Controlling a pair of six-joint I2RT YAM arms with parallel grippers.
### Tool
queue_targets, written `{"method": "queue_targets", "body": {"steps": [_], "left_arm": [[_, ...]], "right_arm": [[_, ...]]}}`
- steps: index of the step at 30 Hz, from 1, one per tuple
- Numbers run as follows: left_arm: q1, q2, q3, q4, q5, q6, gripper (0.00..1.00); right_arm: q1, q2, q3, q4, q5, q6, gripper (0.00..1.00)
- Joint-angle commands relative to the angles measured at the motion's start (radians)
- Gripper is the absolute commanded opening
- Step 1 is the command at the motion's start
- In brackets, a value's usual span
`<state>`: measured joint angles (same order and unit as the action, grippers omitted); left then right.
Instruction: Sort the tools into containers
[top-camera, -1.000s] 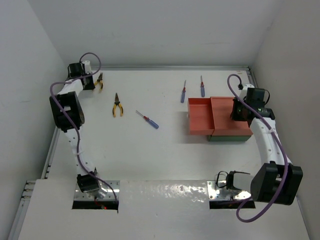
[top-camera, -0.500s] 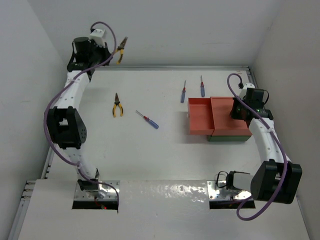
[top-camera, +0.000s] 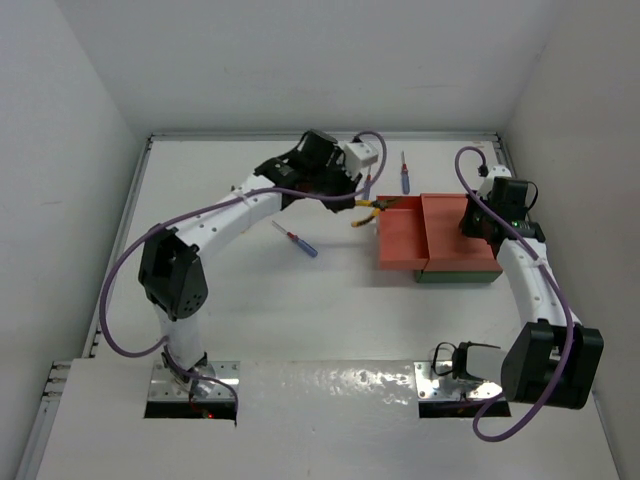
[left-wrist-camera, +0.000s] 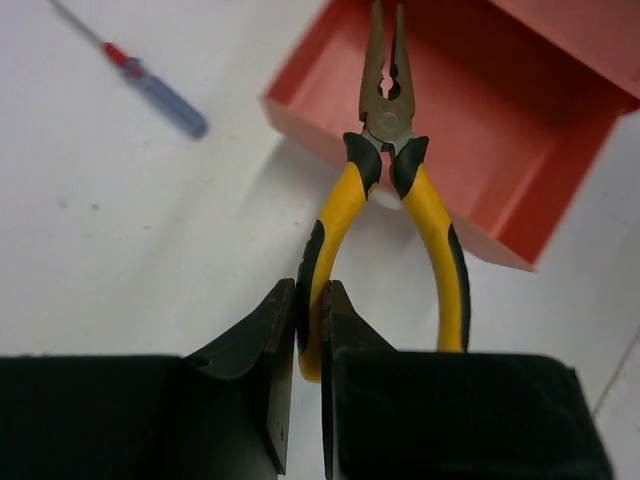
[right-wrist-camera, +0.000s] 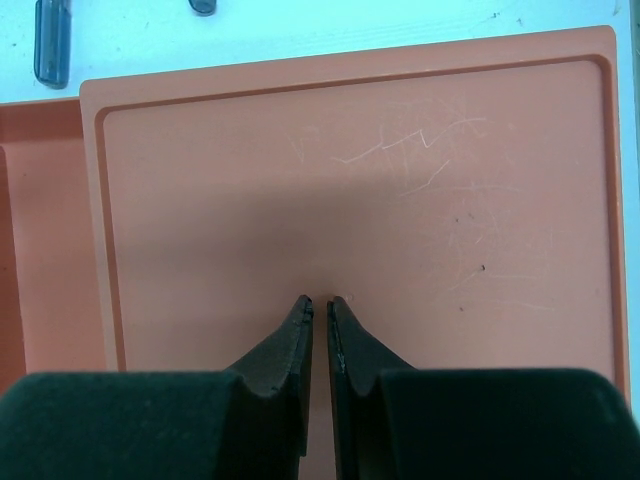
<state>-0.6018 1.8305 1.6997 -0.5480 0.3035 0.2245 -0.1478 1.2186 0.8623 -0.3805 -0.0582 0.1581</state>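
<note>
My left gripper (top-camera: 366, 203) is shut on one yellow handle of a pair of pliers (left-wrist-camera: 385, 100). The dark nose of the pliers points over the far-left corner of the open orange-red tray (left-wrist-camera: 520, 130) (top-camera: 400, 235). A blue-and-red screwdriver (top-camera: 298, 240) (left-wrist-camera: 160, 85) lies left of that tray, and another (top-camera: 404, 172) lies behind it. My right gripper (right-wrist-camera: 320, 300) (top-camera: 478, 222) is shut with nothing in it, just above a flat orange-red panel (right-wrist-camera: 400, 200). That panel rests on the dark green tray (top-camera: 455, 277). The left arm hides the table where it reaches across.
White walls close in the table on the left, back and right. A metal rail (top-camera: 120, 250) runs along the left edge. The two arm bases (top-camera: 190, 380) (top-camera: 465, 365) sit at the near edge. Two dark screwdriver handles (right-wrist-camera: 52, 40) show beyond the panel.
The left arm has swung from the far left corner across to the orange-red tray, carrying the pliers. The right arm has stayed over the panel, its fingers a little closer together.
</note>
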Motion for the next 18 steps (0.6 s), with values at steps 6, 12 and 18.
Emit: {"method": "queue_targets", "body": {"steps": [6, 12, 18], "left_arm": [[-0.108, -0.022, 0.061, -0.044, -0.096, 0.053, 0.00], [-0.162, 0.024, 0.072, -0.030, -0.132, 0.024, 0.00], [-0.199, 0.073, 0.113, 0.005, -0.133, 0.006, 0.00]], "right_arm": [[0.004, -0.004, -0.051, -0.054, 0.003, 0.004, 0.10], [0.004, -0.002, -0.051, -0.051, 0.001, 0.006, 0.11], [0.004, -0.004, -0.063, -0.049, 0.000, 0.006, 0.11]]}}
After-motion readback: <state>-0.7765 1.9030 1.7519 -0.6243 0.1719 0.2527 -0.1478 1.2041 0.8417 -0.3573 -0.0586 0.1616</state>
